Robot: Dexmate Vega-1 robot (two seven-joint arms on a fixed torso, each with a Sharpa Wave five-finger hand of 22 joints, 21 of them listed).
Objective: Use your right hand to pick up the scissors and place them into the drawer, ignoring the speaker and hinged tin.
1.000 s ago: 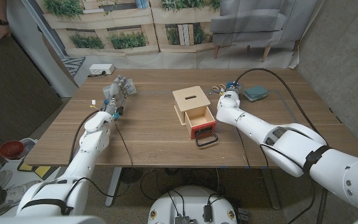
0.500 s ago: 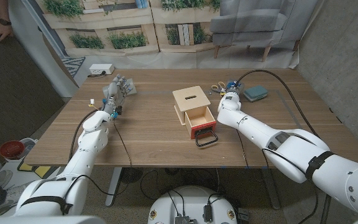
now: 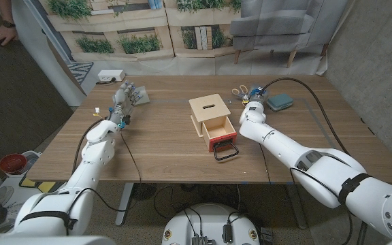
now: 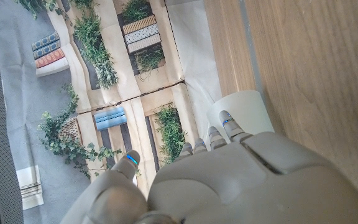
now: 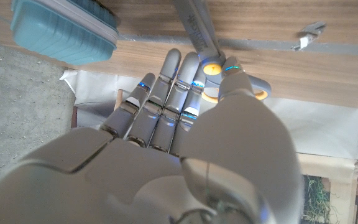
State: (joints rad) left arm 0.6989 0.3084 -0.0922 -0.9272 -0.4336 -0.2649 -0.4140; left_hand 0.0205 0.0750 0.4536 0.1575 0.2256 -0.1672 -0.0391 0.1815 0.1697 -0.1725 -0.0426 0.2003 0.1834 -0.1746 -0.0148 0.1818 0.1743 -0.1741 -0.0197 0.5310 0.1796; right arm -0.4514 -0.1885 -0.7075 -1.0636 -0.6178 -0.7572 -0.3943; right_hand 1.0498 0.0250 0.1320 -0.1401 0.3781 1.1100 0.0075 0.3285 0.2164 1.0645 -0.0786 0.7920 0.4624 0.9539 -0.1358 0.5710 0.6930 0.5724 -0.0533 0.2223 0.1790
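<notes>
The scissors (image 3: 239, 90) are above the back of the table, just behind the wooden box (image 3: 209, 109). My right hand (image 3: 253, 97) holds them. In the right wrist view its outstretched fingers (image 5: 166, 93) reach over the scissors (image 5: 196, 28), with fingertips at the yellow-ringed handles; the scissors are gripped. The box's red drawer (image 3: 220, 132) stands pulled out toward me, its black handle (image 3: 226, 151) in front. My left hand (image 3: 126, 97) stands at the table's left with fingers apart, holding nothing.
A teal hinged tin (image 3: 278, 102) sits just right of my right hand and shows as the tin (image 5: 61, 28) in the right wrist view. A white speaker (image 3: 111, 75) lies at the back left. A person's hand (image 3: 5, 33) shows at the far upper left.
My right hand has risen slightly with the scissors. The left hand has shifted slightly backward.
</notes>
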